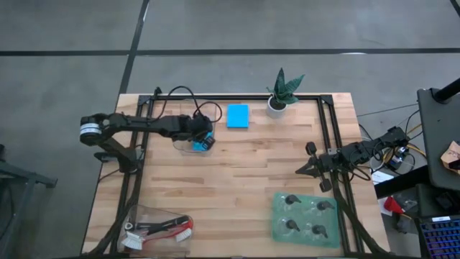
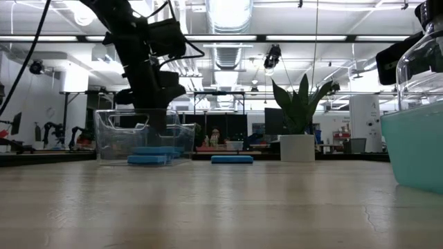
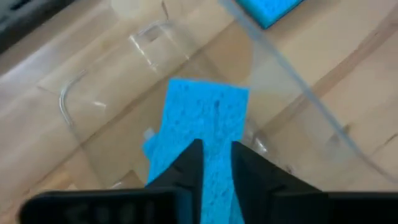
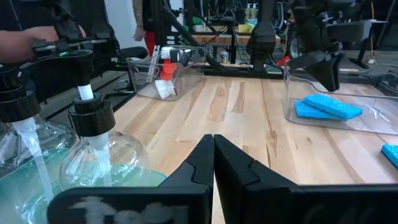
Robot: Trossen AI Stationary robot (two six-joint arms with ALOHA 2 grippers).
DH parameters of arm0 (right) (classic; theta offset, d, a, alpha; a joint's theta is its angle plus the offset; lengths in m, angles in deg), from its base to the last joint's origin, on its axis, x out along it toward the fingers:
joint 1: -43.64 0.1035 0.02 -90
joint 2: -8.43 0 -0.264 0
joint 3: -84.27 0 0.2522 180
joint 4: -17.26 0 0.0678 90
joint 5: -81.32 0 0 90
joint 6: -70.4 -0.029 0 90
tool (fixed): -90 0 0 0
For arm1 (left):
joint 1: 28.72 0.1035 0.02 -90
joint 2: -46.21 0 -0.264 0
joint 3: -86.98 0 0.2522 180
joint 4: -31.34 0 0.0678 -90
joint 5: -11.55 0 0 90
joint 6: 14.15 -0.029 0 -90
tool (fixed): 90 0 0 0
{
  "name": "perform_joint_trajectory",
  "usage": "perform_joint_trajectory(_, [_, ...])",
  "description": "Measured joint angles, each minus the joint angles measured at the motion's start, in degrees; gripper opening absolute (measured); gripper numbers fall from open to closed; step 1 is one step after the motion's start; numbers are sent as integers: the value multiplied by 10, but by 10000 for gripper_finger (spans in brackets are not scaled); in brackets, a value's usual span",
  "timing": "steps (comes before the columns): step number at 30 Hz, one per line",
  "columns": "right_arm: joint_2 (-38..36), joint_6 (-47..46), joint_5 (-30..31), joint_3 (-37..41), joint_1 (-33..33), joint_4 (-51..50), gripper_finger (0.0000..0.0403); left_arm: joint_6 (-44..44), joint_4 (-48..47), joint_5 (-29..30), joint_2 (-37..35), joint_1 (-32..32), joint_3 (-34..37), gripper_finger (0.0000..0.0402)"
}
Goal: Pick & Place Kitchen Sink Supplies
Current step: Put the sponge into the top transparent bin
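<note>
The left gripper (image 3: 216,163) hangs inside the clear tray (image 1: 188,146) at about ten o'clock on the table (image 1: 237,180). Its claw is a little open over a blue sponge (image 3: 202,127) lying in the tray. Another sponge (image 1: 238,116) lies at twelve o'clock. The right gripper (image 4: 213,144), pinched shut and empty, waits at three o'clock.

left gripper (image 1: 203,142) reaches across the table, jaws slightly parted; right gripper (image 1: 303,170) shut.
</note>
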Motion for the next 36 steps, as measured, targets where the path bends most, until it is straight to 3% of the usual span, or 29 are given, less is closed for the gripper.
perform_joint_trajectory(6, [0,0,0,0,0,0,8,-26,3,17,0,0,-37,140])
perform_joint_trajectory(10, [0,0,0,0,0,0,8,-87,57,19,1,-1,-63,165])
perform_joint_trajectory(15, [0,0,0,0,0,0,8,-185,159,-65,19,-2,-83,170])
perform_joint_trajectory(24, [0,0,0,0,0,0,8,-346,215,-100,72,-11,-118,170])
perform_joint_trajectory(36, [0,0,0,0,0,0,8,-370,186,-78,212,-3,-234,170])
